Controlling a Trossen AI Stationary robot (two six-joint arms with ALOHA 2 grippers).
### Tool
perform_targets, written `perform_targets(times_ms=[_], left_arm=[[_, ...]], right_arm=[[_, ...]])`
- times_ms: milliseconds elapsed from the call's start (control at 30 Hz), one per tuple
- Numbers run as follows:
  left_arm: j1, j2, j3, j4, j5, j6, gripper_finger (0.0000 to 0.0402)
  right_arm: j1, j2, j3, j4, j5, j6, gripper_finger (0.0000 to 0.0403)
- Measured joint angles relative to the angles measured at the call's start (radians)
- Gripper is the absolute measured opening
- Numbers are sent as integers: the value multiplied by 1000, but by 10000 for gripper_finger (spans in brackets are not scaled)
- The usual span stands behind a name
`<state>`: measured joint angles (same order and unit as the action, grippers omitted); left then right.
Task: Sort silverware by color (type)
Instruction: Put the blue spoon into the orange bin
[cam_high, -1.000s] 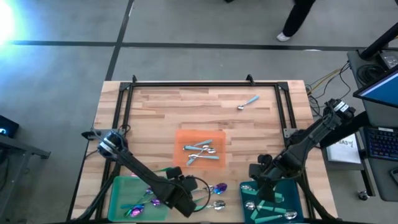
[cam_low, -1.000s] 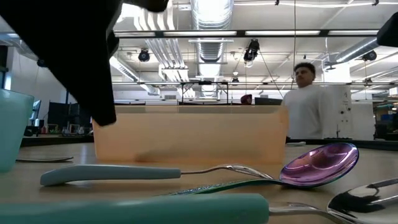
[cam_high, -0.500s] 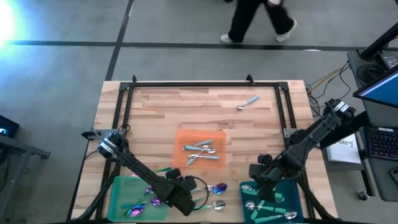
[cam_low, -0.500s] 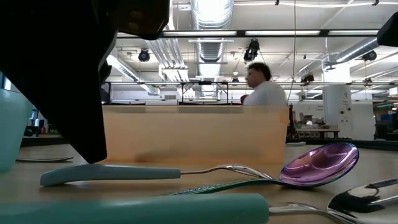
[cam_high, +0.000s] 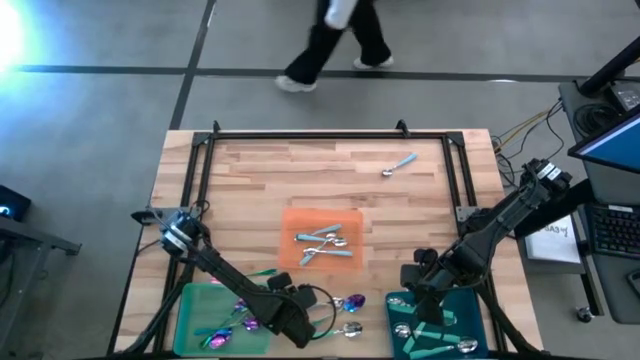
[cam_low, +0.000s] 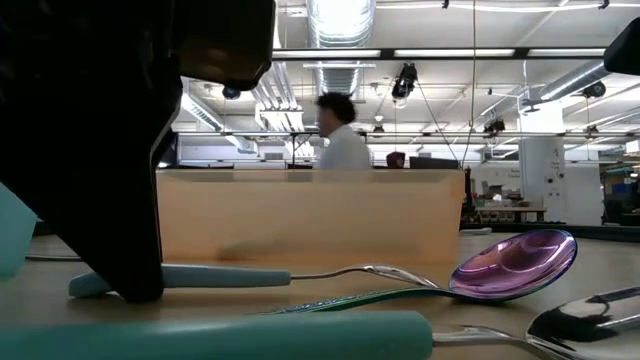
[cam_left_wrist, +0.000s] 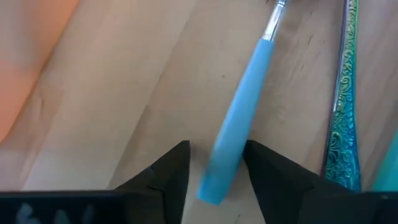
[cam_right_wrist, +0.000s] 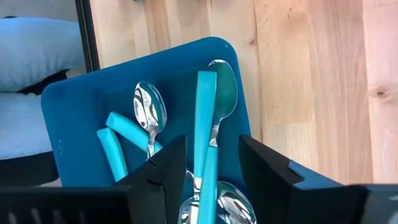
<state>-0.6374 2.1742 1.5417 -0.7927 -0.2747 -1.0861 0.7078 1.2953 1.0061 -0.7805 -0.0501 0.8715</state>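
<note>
My left pincer is coming down lower than a second ago: in the low view its dark bulk is now reaching the table and covering part of the light-blue spoon handle, where before it was hanging above it. My fingers are also drawing in a little. The person behind the table is walking across to the other side.

My left arm is stretching from the table's left edge toward the orange tray, ending just in front of it, between the green tray and the teal tray. The pincer is pointing down, its fingers standing narrowly apart on either side of the handle's end; whether they are pressing it yet I cannot tell. A patterned teal handle is lying just beside.

My right pincer is hovering over the teal tray, fingers apart and holding nothing, with teal-handled spoons lying in the tray beneath. More spoons are lying in the orange tray, and one lone spoon is lying well behind it.
</note>
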Motion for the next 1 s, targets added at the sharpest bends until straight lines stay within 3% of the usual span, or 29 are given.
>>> perform_targets(times_ms=[200,433,667,867,1000], left_arm=[[1,2,0,7,23,-42,34],[1,-4,36,-15,34,-70,34],[3,-10,210,-98,28,78,34],[15,-10,338,-290,-117,103,35],[21,-10,448,-453,-325,78,35]], right_arm=[[0,0,0,0,0,0,136],[0,0,0,0,0,0,132],[0,0,0,0,11,-1,132],[-2,0,0,11,203,-30,132],[-2,0,0,56,347,-82,132]])
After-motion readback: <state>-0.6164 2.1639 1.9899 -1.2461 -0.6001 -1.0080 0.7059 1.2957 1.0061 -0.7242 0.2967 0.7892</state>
